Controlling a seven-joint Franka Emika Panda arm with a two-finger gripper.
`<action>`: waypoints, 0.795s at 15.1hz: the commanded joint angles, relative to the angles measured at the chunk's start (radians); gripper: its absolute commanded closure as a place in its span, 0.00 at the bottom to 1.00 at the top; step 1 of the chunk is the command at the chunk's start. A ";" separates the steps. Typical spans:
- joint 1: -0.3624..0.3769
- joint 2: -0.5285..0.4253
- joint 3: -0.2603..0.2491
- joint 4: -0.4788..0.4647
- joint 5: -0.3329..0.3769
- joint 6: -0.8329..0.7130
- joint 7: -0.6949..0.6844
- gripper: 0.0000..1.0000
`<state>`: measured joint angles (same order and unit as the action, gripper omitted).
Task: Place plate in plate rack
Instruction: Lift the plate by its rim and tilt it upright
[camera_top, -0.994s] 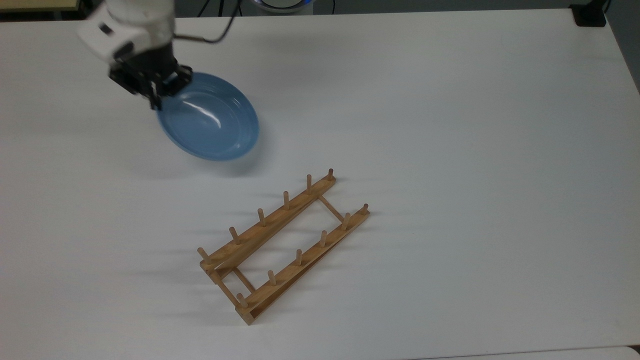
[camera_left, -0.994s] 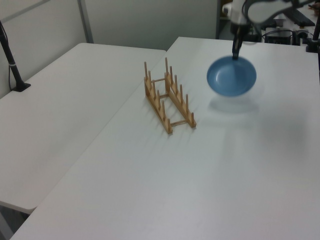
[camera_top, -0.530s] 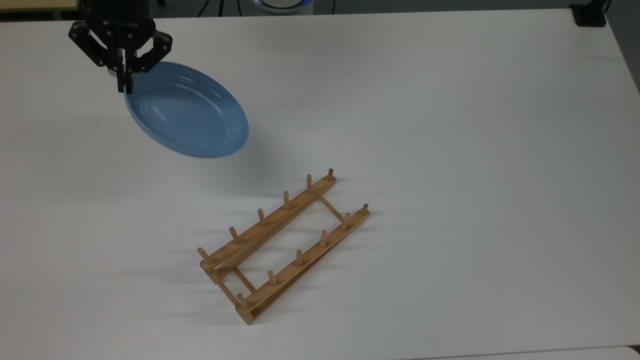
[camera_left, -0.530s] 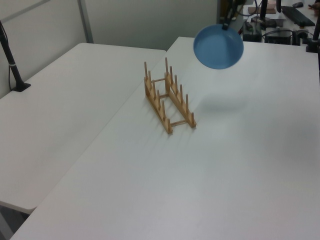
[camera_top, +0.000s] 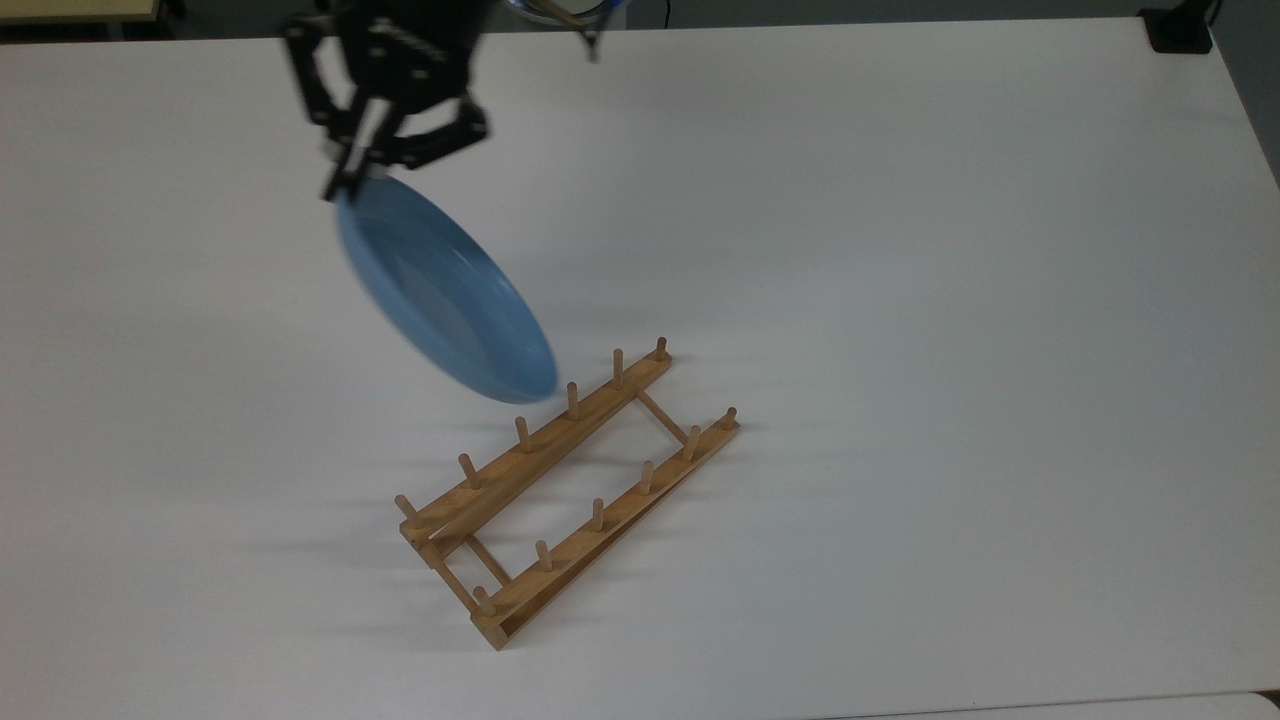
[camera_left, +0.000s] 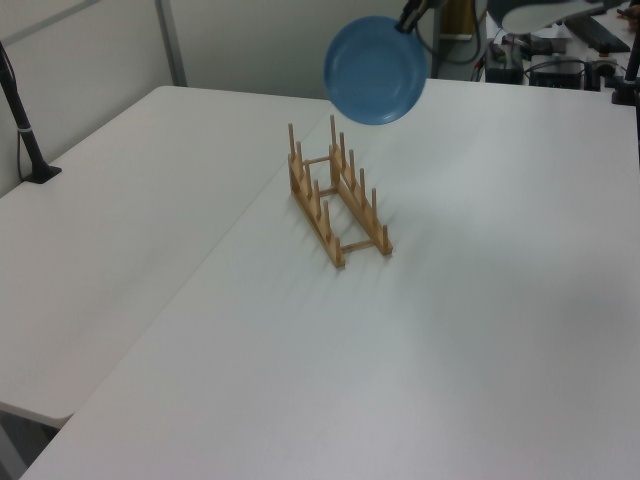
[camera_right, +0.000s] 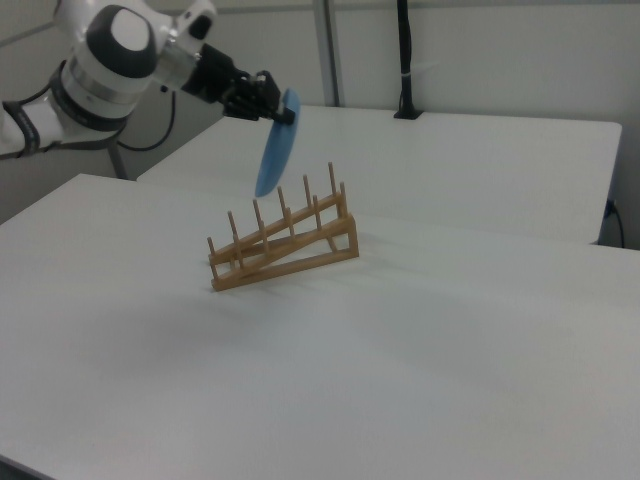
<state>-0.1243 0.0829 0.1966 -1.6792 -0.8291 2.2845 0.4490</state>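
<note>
The plate (camera_top: 440, 295) is plain light blue, no pattern (a faint paler sheen lies across its face). The plate rack (camera_top: 565, 490) is pale honey-coloured wood with matching pegs. The gripper (camera_top: 345, 175), at the plate's eleven o'clock in the top view, is black; the arm (camera_right: 115, 60) is white with black joints. The table (camera_top: 950, 300) is plain white.

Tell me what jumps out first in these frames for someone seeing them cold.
The round blue plate hangs in mid-air, tipped nearly on edge, pinched at its upper rim by the black two-finger gripper near the top view's upper left. Below it, the slatted wooden plate rack with upright pegs stands diagonally on the white table, holding nothing. In the right view the plate hovers just above the rack's pegs.
</note>
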 joint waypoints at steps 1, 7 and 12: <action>0.031 0.020 0.069 -0.014 -0.172 0.015 0.202 1.00; 0.138 0.089 0.070 -0.040 -0.370 -0.011 0.345 1.00; 0.150 0.118 0.070 -0.059 -0.469 -0.027 0.390 1.00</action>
<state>0.0088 0.2054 0.2745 -1.7228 -1.2539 2.2804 0.8110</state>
